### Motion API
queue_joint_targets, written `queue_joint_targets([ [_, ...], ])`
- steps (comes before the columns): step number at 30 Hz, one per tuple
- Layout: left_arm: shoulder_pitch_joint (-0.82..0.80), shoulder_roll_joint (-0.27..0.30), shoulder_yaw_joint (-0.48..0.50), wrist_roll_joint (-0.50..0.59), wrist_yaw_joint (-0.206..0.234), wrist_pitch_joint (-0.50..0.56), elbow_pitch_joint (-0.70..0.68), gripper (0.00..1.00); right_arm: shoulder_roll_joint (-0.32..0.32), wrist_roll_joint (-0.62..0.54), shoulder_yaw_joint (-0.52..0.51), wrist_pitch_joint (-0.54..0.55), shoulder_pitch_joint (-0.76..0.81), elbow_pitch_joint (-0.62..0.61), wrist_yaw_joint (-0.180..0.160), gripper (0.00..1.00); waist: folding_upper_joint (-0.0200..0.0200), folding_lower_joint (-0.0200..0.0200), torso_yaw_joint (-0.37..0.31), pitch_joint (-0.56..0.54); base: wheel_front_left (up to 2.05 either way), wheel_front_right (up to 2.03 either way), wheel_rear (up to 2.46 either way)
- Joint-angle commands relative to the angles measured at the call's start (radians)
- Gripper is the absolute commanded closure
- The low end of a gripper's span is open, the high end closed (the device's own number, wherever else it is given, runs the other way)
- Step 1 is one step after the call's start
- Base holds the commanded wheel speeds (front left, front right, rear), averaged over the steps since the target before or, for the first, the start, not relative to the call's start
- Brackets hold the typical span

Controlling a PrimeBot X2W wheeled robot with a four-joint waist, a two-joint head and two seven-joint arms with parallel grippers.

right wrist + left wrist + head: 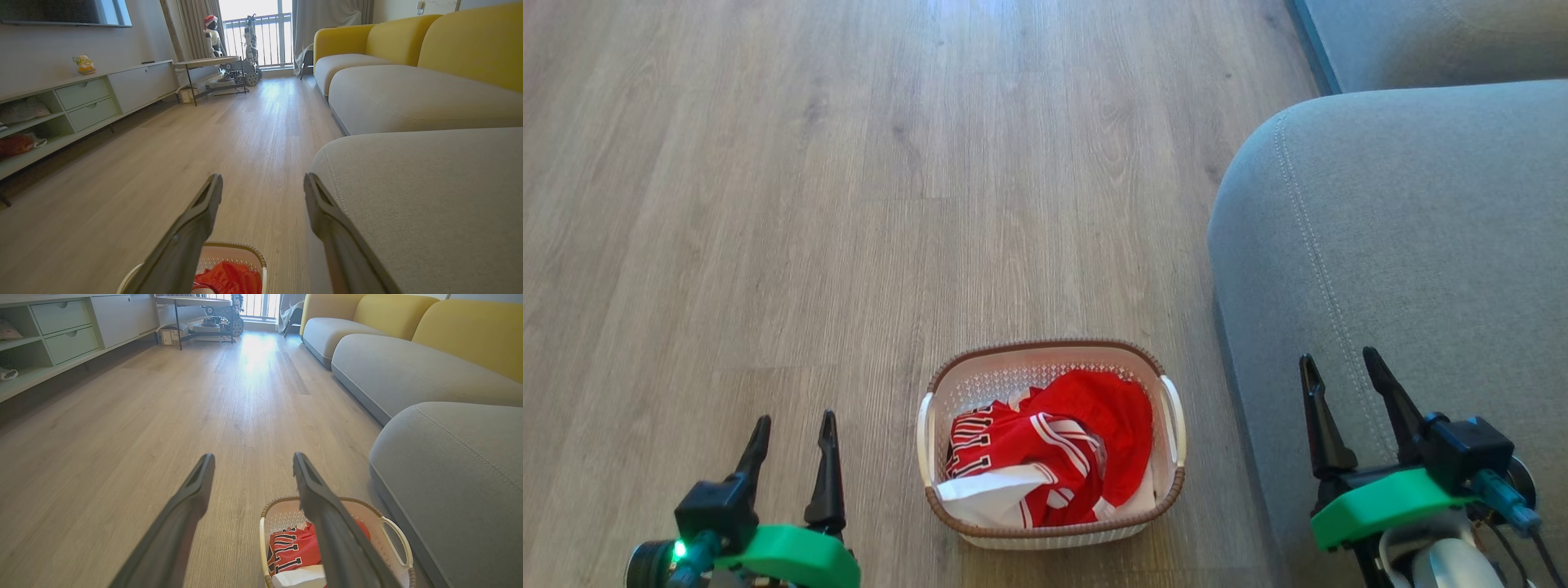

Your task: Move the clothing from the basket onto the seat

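Left gripper low at the near left, above bare floor, jaws apart. Right gripper at the near right, seen against the near end of the large grey fabric sofa seat cushion with stitched seams, jaws likewise spread wide. Neither grips anything.

Between the two, on the pale wood-plank floor, stands the small oval white perforated plastic basket with brown woven-look rim, upright, just beside the seat's front face; whether they touch I cannot tell.

Bright red fabric clothing lies crumpled inside the basket: jersey with white-striped trim and black-and-white lettering toward the left, a plain red piece heaped at the far right, a white panel at the near edge. Both grippers well apart from basket and cloth.

Beyond the seat, a second grey cushion, with a narrow gap between.

Farther off, in the wrist views: yellow rounded backrests behind the cushions, a pale green low cabinet with drawers along the opposite wall, a small desk on thin dark legs, bright balcony railing at the far end
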Motion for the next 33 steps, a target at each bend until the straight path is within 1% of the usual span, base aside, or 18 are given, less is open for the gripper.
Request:
queue_joint_targets([
  [1,-0.029,0.011,0.038,-0.003,0.001,-0.014,-0.027,0.00,0.000,-0.006,0.016,-0.006,-0.019,-0.037,0.000,0.00,0.0000,0.0000,0.000,0.001,0.00,0.00,0.00],
  [9,-0.032,0.011,0.038,0.001,0.000,-0.014,-0.031,0.00,0.000,-0.007,0.015,-0.006,-0.024,-0.040,0.000,0.00,0.0000,0.0000,0.001,0.013,0.00,0.00,0.00],
  [14,-0.047,0.011,0.022,0.012,-0.010,-0.014,-0.020,0.00,0.000,-0.008,0.009,-0.006,-0.032,-0.049,0.000,0.00,0.0000,0.0000,0.004,0.042,0.00,0.00,0.00],
  [24,-0.158,0.011,-0.030,0.055,-0.036,-0.014,0.037,0.00,0.000,-0.017,-0.005,-0.006,-0.101,-0.092,0.000,0.00,0.0000,0.0000,-0.010,0.186,0.00,0.00,0.00],
  [29,-0.243,0.011,-0.070,0.076,-0.052,-0.014,0.113,0.00,0.000,-0.023,0.003,-0.006,-0.159,-0.112,0.000,0.00,0.0000,0.0000,-0.028,0.279,0.00,0.00,0.00],
  [33,-0.315,0.013,-0.106,0.113,-0.069,-0.014,0.190,0.00,0.000,-0.021,0.016,-0.006,-0.217,-0.127,0.000,0.00,0.0000,0.0000,-0.052,0.357,0.00,0.00,0.00],
])
